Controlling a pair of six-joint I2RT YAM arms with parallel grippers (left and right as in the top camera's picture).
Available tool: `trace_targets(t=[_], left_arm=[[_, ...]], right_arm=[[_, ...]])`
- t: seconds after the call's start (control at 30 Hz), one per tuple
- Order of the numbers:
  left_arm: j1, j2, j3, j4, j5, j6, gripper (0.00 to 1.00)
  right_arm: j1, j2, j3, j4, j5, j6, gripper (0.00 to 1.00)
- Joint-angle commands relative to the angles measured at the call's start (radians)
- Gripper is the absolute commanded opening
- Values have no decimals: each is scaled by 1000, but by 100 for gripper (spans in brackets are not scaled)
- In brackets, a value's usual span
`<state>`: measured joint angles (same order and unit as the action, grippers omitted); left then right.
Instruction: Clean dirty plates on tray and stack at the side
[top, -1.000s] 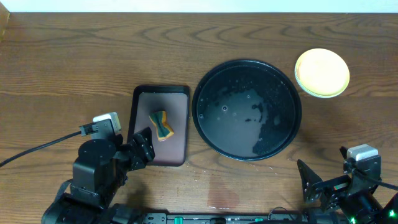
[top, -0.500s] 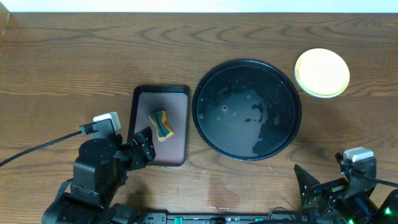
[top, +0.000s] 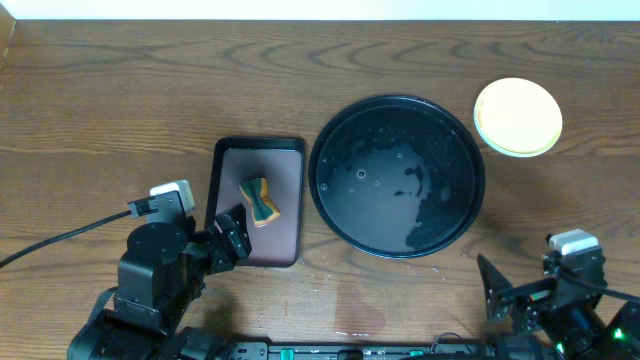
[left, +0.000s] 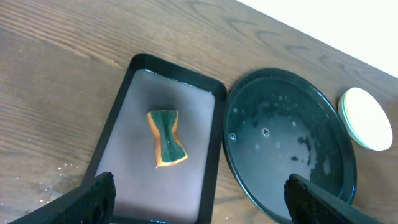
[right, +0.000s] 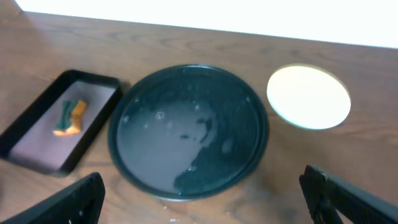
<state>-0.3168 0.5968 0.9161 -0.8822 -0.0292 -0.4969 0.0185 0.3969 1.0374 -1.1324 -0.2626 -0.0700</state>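
Left end effector (left: 202, 198) and right end effector (right: 202, 190) are gaping wide, gripping nothing. Plate stack (top: 517, 118), yellow on top, is sitting just beside the bare black tray (top: 314, 180); job looking finished, so be parking both well clear of it

Overhead: even, fairly bright light from above, shadows soft and faint. Wood grain of table (top: 100, 110) is sharp. Glossy black tray (top: 455, 150) has a pale sheen on the wet film near centre, no hard glare. Plates (top: 517, 117) almost washed out, little surface detail. White strip along top edge overexposed. Left wrist view: crisp mid-frame, top-right corner burnt white. Fingers (left: 93, 196) dark, out of focus at bottom corners. Right wrist view: softer, hazy, low contrast. Fingers (right: 68, 202) there blurred too.
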Motion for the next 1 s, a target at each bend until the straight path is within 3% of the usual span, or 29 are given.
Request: trace_targets(t=[0.0,0.47,0.73,0.97], left_arm=[[3,3,-9,0,-8,6,87],[3,3,-9,0,-8,6,88],[3,3,-9,0,-8,6,88],[3,3,-9,0,-8,6,88]], right_arm=[[19,-84,-143,109,11,-29,99],[19,-356,-831,917,-98,-28,99],[20,-392,-1031,1173,-100,-29,99],[20,-392,-1032,1117,45,-43,99]])
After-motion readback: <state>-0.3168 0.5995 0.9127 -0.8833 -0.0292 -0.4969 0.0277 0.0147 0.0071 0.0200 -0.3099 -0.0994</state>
